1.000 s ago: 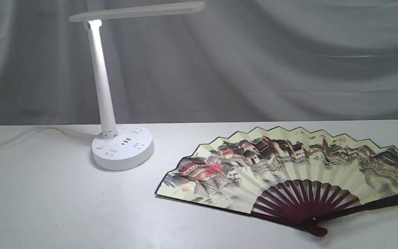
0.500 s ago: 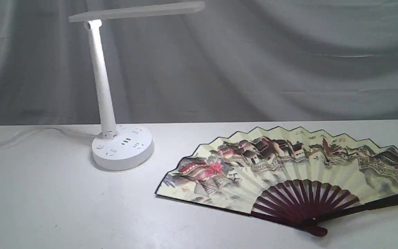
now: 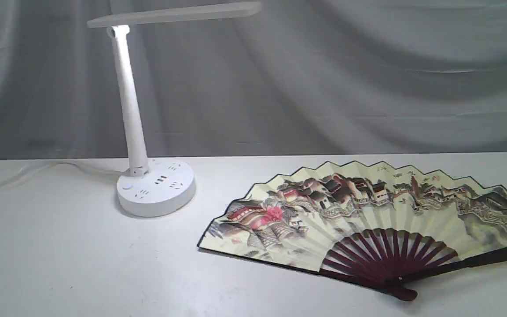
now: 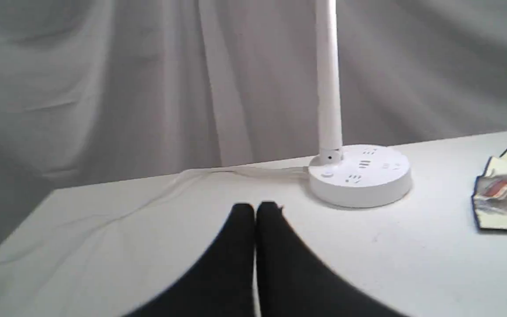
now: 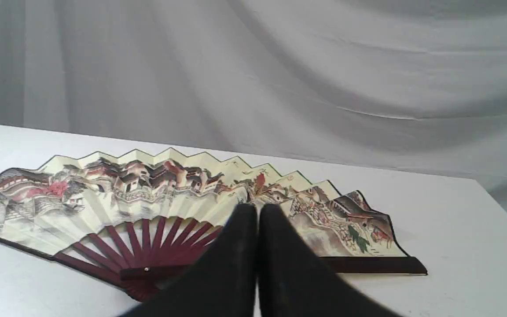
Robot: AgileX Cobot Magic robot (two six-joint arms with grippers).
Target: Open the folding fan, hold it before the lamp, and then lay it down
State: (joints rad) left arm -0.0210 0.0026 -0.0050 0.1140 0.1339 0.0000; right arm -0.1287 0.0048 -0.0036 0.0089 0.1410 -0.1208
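Observation:
The folding fan (image 3: 368, 215) lies spread open and flat on the white table, painted side up, its maroon ribs meeting at a pivot near the front edge. In the right wrist view the fan (image 5: 156, 193) fills the table ahead of my right gripper (image 5: 258, 209), which is shut, empty and held back from it. The white lamp (image 3: 148, 132) stands upright to the fan's left, its flat head overhead. My left gripper (image 4: 255, 208) is shut on nothing, short of the lamp's round base (image 4: 361, 176). Neither gripper shows in the exterior view.
A white cord (image 4: 183, 182) runs from the lamp base across the table (image 3: 60, 264) toward its left edge. A grey draped curtain (image 3: 368, 79) hangs behind the table. The table's right edge (image 5: 504, 220) lies just beyond the fan's guard.

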